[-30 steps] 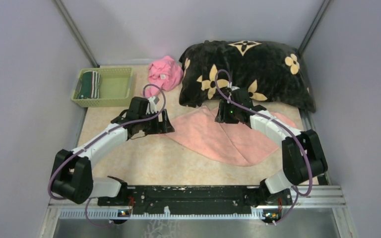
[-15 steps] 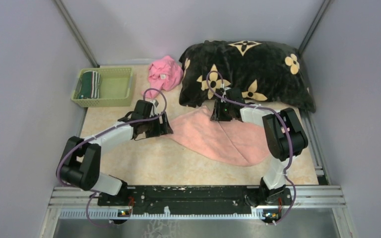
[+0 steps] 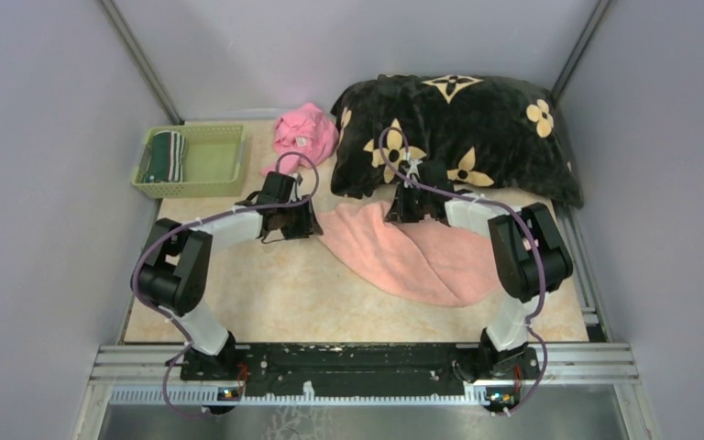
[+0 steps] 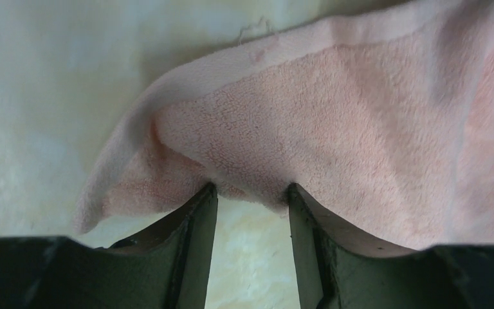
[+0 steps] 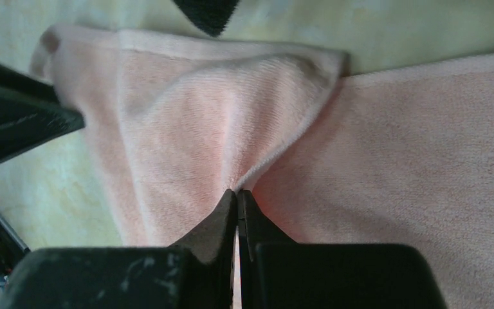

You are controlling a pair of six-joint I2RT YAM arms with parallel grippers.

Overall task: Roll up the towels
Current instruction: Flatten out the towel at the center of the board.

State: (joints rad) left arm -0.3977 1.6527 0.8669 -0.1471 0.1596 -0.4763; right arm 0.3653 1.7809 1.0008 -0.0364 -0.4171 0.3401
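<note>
The marbled beige surface [image 3: 266, 284] fills my overhead view. At its far right lies the big black pillow with tan flowers [image 3: 477, 119]. Just in front of it the salmon-pink towel [image 3: 422, 261] is spread flat but rumpled, its far edge right up against the pillow.

At the far left sits a green basket [image 3: 215, 160] with the green striped towel [image 3: 167, 156] at its left end. A crumpled bright pink cloth [image 3: 304, 133] lies between basket and pillow.

The left gripper [image 4: 251, 192] is at the pink towel's left corner. Its jaws stand apart, with the hem draped across their tips, though I can't tell if any cloth sits between them. The right gripper [image 5: 238, 193] has its jaws pinched tight on a fold of the same towel near its far edge.
</note>
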